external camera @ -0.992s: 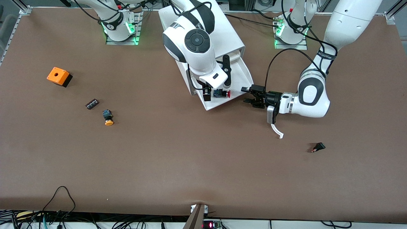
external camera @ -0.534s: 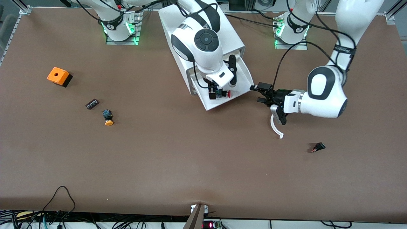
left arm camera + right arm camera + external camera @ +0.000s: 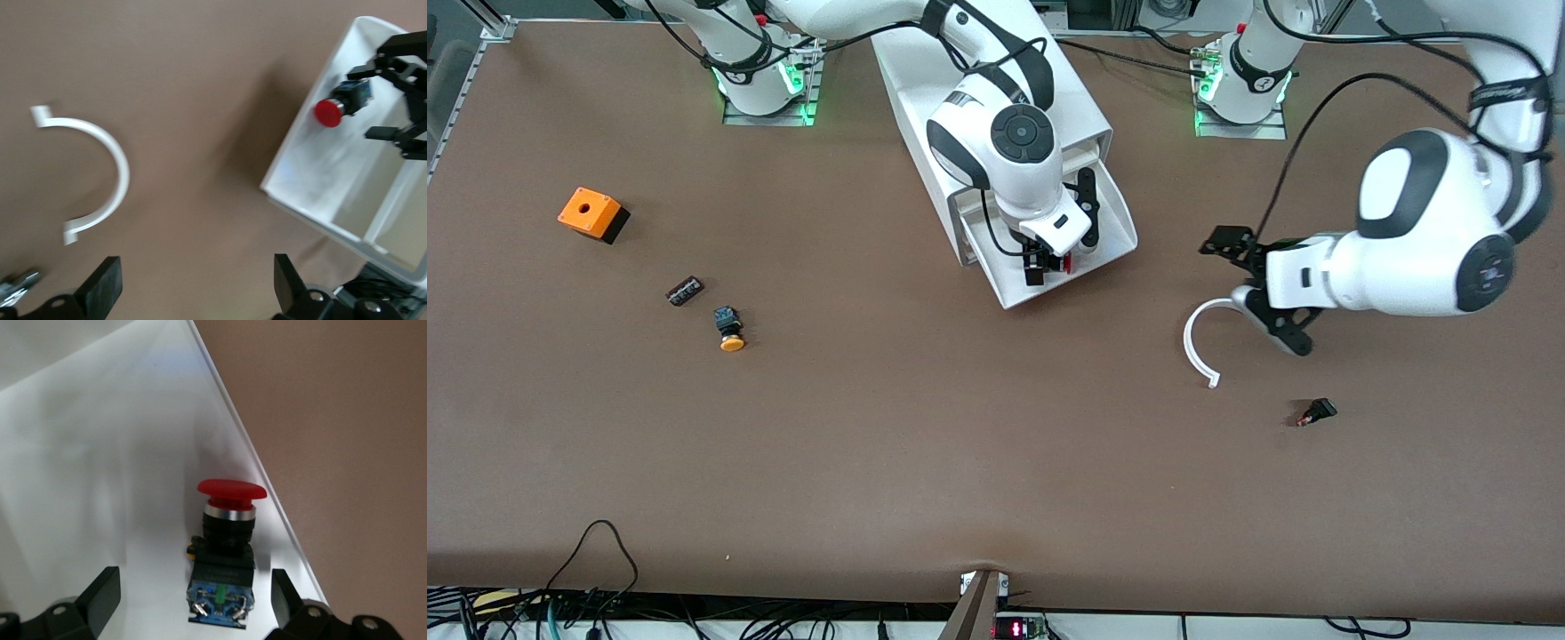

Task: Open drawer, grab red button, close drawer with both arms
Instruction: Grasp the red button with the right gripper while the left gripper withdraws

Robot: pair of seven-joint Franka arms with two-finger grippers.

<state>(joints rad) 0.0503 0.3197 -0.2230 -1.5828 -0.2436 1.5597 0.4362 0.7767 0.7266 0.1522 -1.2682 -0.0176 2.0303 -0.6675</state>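
Observation:
The drawer (image 3: 1113, 212) stands pulled out of the white cabinet (image 3: 1069, 96). The red-capped button (image 3: 1064, 263) lies on its side in the drawer, near the sloped front. My right gripper (image 3: 1043, 264) is low in the drawer, open, with the button's blue end between its fingers. The right wrist view shows the button (image 3: 224, 550) on the drawer floor (image 3: 100, 453), between the open fingers of my right gripper (image 3: 193, 605). My left gripper (image 3: 1254, 292) is open and empty over bare table toward the left arm's end. In the left wrist view my left gripper (image 3: 193, 293) looks at the drawer (image 3: 320, 187) and the button (image 3: 329, 112).
A white curved strip (image 3: 1193, 342) lies on the table under my left gripper, also in the left wrist view (image 3: 113, 167). A small black part (image 3: 1317, 412) lies nearer the camera. An orange box (image 3: 590, 213), a dark block (image 3: 685, 291) and a yellow-capped button (image 3: 729, 331) lie toward the right arm's end.
My left gripper has drawn back from the drawer's corner toward the left arm's end of the table, uncovering the curved strip. My right gripper has shifted over the button and come down around it.

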